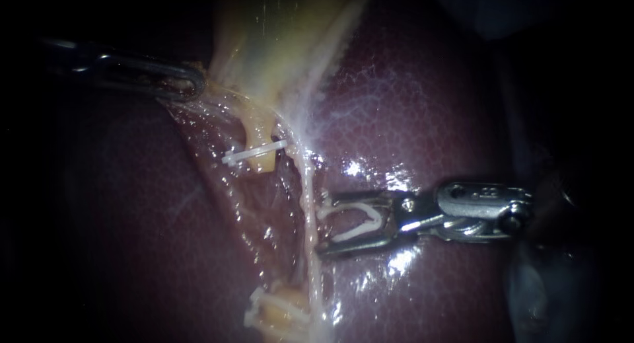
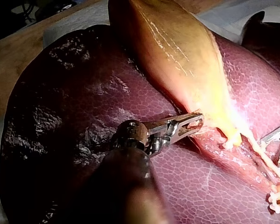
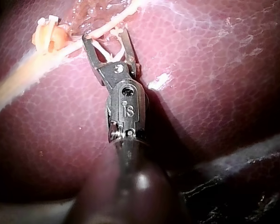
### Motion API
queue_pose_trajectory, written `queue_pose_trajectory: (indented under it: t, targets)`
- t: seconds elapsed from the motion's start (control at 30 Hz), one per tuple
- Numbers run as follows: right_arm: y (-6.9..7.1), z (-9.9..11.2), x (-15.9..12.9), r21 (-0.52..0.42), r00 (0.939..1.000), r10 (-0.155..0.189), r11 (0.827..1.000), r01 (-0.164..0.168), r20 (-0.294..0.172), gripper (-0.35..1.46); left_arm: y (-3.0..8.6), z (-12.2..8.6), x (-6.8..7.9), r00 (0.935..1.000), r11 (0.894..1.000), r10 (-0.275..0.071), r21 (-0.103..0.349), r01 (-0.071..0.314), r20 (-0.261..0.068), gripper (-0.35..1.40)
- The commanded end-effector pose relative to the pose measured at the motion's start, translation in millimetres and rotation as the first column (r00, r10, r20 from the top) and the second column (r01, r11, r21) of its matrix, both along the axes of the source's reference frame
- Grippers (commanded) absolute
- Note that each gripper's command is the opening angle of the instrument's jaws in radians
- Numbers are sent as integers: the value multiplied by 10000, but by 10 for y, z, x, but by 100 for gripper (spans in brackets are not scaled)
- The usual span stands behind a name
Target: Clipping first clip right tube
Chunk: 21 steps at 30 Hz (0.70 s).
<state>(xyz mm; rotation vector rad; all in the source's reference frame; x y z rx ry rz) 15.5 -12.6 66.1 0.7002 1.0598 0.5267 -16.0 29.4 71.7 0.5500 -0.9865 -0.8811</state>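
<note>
The right tube point(image 1: 308, 191) is a thin pale strand running down over the liver point(image 1: 409, 105) from the gallbladder point(image 1: 277, 39). My right instrument point(image 1: 321, 225) comes in from the right. Its jaws stand apart and hold a white clip point(image 1: 350, 236) whose legs lie along both of them. Their tips reach the tube, which crosses the mouth of the clip point(image 3: 107, 51) in the right wrist view, at the right instrument point(image 3: 106, 36). My left instrument point(image 1: 195, 85) has its jaws shut on tissue at the gallbladder's neck, also seen from its own wrist point(image 2: 193, 125).
A yellow stump point(image 1: 261, 159) left of the tube carries a white clip point(image 1: 254, 152). A second clipped stump point(image 1: 277, 310) lies lower down along the tube, beside my right jaws in the right wrist view point(image 3: 49, 32). Wet membrane point(image 1: 238, 204) spreads between them.
</note>
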Motion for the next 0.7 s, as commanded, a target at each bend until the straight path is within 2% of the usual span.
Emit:
queue_pose_trajectory:
  t: [0.03,0.1,0.37,0.7]
  targets:
    - [-1,3,2,72,10000,-40,10000,41,-15,49,0,0,0,10000,10000,-2,1,2,-2,-35]
    - [-2,6,5,286,9999,-105,9995,107,-78,49,0,0,0,10000,10000,-3,1,3,-2,-35]
    - [-11,10,29,1156,9941,72,9933,54,-1084,49,0,0,-1,10000,10000,-5,0,5,-4,-35]
    - [-18,-3,42,1592,9847,204,9872,75,-1730,50,0,1,-1,10000,10000,-5,-3,5,-5,-35]
